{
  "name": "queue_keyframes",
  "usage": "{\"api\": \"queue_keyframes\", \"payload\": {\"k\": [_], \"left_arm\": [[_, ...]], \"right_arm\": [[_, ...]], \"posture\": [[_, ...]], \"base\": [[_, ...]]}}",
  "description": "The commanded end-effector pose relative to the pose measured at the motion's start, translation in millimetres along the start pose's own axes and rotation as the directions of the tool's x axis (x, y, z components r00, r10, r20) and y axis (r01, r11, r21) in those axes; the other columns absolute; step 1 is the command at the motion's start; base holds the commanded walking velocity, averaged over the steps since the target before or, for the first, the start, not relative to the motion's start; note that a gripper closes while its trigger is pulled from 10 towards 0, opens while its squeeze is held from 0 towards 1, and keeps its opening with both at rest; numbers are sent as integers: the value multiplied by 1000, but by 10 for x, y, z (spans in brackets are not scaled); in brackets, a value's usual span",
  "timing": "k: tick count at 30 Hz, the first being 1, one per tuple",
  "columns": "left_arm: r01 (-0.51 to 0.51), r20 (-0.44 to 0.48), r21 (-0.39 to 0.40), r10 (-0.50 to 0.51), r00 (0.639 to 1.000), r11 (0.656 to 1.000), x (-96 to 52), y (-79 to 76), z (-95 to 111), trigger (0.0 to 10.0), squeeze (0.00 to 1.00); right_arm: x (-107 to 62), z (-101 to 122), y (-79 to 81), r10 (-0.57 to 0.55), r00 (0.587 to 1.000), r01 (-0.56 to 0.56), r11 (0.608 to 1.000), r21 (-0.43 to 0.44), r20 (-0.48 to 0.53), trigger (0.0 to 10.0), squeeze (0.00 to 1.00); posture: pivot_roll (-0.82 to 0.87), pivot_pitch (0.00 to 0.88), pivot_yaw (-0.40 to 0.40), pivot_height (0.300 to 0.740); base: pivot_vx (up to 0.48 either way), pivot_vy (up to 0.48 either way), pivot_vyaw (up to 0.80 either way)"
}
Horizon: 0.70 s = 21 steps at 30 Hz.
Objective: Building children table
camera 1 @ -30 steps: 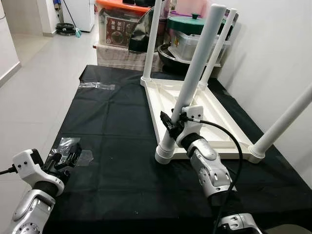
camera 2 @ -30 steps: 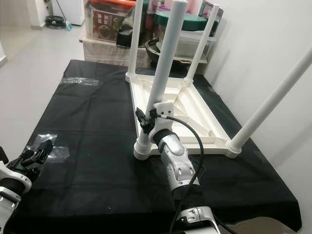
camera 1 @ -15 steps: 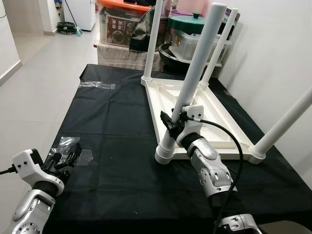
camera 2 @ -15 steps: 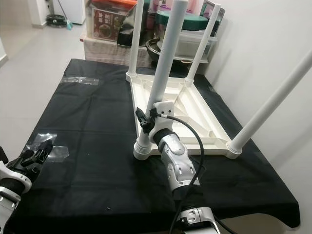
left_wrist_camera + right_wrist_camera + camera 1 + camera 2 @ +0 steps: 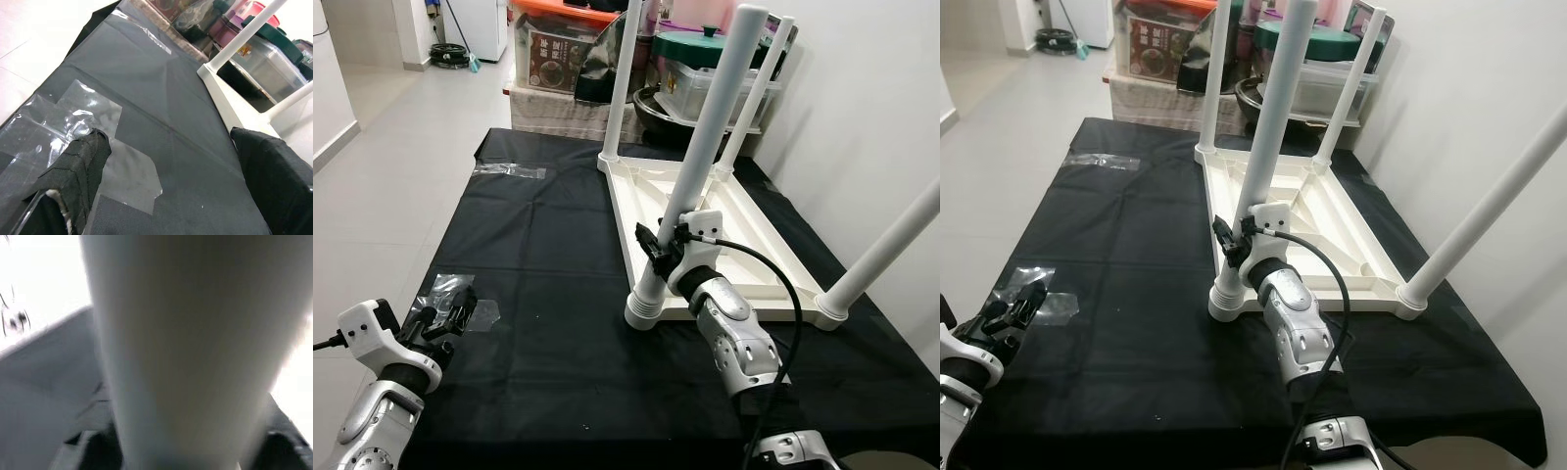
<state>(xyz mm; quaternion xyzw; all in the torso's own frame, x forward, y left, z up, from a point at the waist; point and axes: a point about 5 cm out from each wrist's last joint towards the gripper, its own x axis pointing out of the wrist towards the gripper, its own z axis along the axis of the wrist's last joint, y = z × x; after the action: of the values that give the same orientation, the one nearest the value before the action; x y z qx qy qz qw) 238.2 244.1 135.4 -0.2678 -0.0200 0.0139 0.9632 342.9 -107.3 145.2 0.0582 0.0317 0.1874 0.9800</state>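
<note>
The white children's table (image 5: 724, 220) lies upside down on the black cloth (image 5: 548, 245) that covers the surface, its underside ribs facing up and its four legs pointing into the air. Two far legs rise at the back corners; a third leg (image 5: 881, 257) leans out on the robot's right side.

The right gripper (image 5: 658, 251) sits low on the near leg (image 5: 705, 147), just above the ribbed collar where that leg meets the tabletop corner. Its black fingers wrap the white tube on both sides, clamped on it. From the right wrist camera, the leg (image 5: 195, 347) looms as a pale column straight ahead, with dark finger edges at either side.

The left gripper (image 5: 450, 315) hangs over the near left edge of the cloth, well apart from the table. Its fingers (image 5: 83, 166) stand wide apart with nothing between them, and under them lies a crumpled clear plastic bag (image 5: 73, 117). A second clear plastic strip (image 5: 509, 171) lies flat farther up the cloth.

Behind the surface stand storage boxes (image 5: 558, 59) and a green-lidded container (image 5: 700, 44).
</note>
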Motion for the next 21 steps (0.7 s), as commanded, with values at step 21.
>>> {"api": "queue_keyframes", "payload": {"k": [21], "left_arm": [[18,-13,-5,-18,1000,1000,19,-13,-28,10000,0]], "right_arm": [[-37,221,-26,5,994,-7,1000,22,110,10000,1000]], "posture": [[59,0,-128,740]], "base": [[0,0,0]]}}
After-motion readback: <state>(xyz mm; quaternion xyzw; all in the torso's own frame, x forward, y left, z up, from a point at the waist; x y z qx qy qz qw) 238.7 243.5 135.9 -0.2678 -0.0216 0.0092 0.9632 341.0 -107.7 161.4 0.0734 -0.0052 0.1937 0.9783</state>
